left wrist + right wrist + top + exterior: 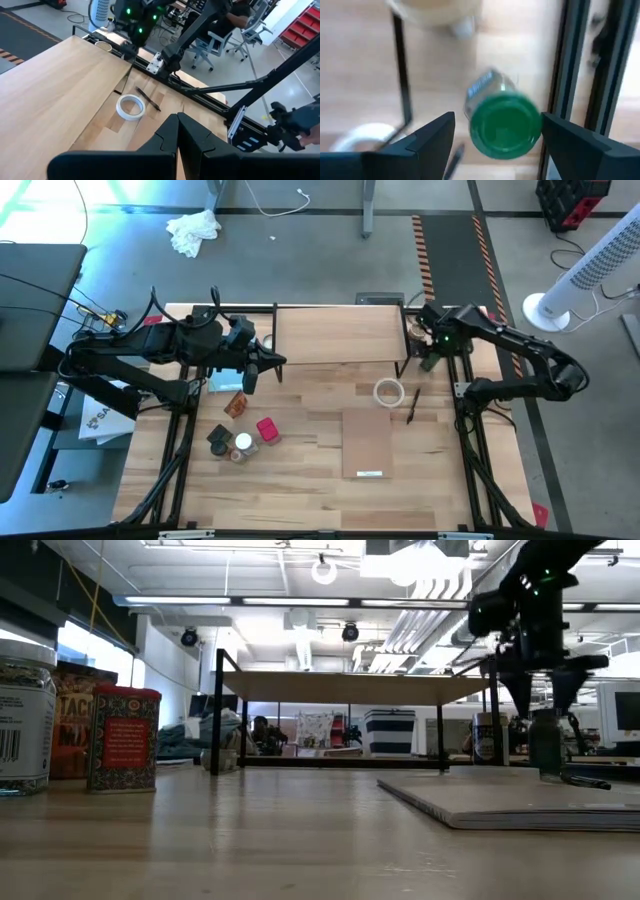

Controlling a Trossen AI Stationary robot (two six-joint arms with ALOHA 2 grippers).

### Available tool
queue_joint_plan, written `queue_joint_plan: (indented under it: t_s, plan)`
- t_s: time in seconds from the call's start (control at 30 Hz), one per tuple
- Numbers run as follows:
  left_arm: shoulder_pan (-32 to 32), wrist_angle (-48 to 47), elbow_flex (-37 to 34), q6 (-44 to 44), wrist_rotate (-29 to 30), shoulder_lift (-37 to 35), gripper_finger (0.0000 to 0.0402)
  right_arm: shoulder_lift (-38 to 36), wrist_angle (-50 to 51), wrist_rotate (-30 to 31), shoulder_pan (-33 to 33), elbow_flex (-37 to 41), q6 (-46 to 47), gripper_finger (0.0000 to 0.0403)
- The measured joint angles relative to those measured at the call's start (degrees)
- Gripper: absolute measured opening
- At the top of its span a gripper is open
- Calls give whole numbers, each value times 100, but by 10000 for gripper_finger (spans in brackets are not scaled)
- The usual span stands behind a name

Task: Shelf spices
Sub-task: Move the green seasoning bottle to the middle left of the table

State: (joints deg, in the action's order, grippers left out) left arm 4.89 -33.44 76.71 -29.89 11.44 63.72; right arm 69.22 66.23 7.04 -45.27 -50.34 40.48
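A glass jar with a green lid (505, 125) stands upright on the table by the shelf's right end frame (400, 70). My right gripper (497, 120) hangs over it, pointing down and open, one finger on each side of the lid and close above it (543, 695). The shelf (340, 335), a pale plank on black wire ends, stands at the far middle. Several more spices (240, 430) stand near the table's left. A tan-topped jar (415, 332) sits by the shelf's right end. My left gripper (265, 365) is raised left of the shelf, shut and holding nothing (177, 135).
A white tape ring (389, 392) and a dark pen (412, 405) lie in front of the shelf's right end. A thin brown notebook (367, 442) lies flat nearer the front. Black frame rails (570, 60) run along the table's right edge, close to the green-lidded jar.
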Motion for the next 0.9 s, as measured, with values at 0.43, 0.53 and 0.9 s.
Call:
queue_joint_plan:
  t_s: [0.43,0.53,0.9]
  plan:
    - [0,-24,0,-99,-183,0,0,97,-258,-303,-292,393,-2622,288]
    - [0,-24,0,-146,-230,0,0,97,-331,-313,-315,494,-3137,288]
    - [0,-24,0,-402,-236,0,0,206,-911,-537,-362,716,-3046,288]
